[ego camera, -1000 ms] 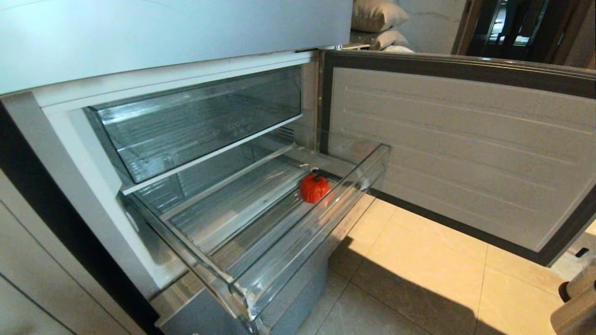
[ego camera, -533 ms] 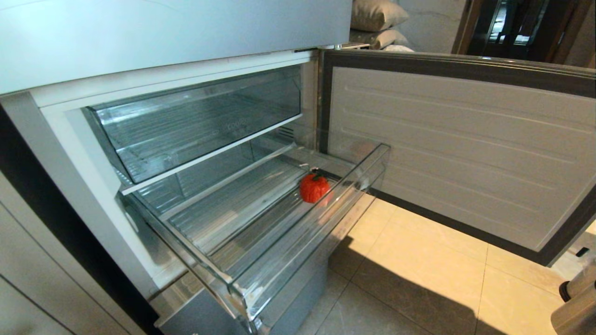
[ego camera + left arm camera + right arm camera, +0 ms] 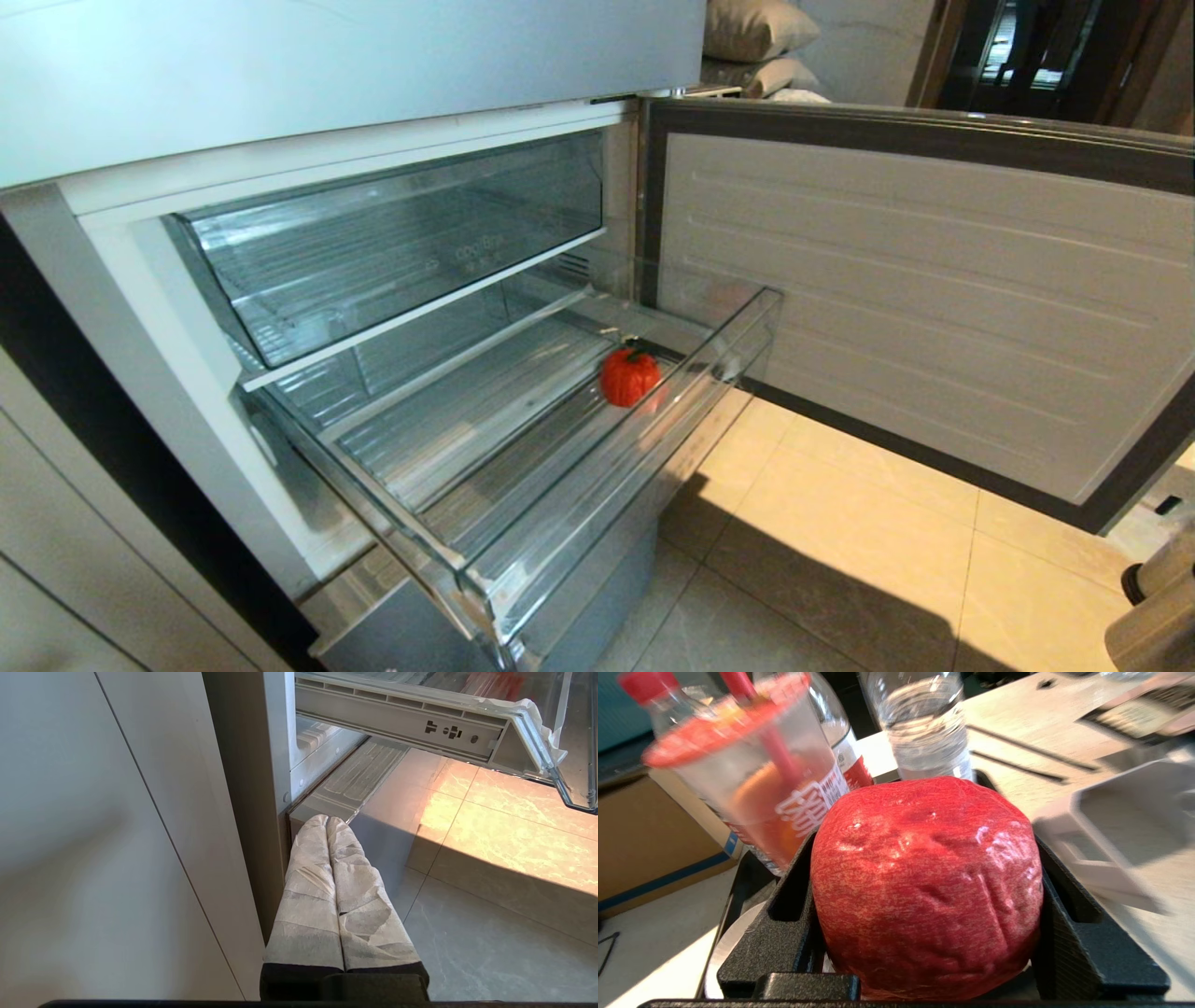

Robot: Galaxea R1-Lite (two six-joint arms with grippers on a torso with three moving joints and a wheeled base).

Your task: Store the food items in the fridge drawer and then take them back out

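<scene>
Red food item clamped between right gripper (image 3: 924,933) jaws

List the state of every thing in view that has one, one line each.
Clear ribbed fridge drawer: pulled out.
Glossy red pepper: lying in the drawer.
Fridge door: swung open.
Upper clear bin: pushed in.
Left gripper: shut, empty.
Right gripper: clamped on a second red food item.

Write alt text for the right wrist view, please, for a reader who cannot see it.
The right gripper holds a glossy red food item clamped between its black fingers. Behind it, blurred, stand a clear plastic cup with a red lid and straw and a clear water bottle on a light tabletop.
</scene>
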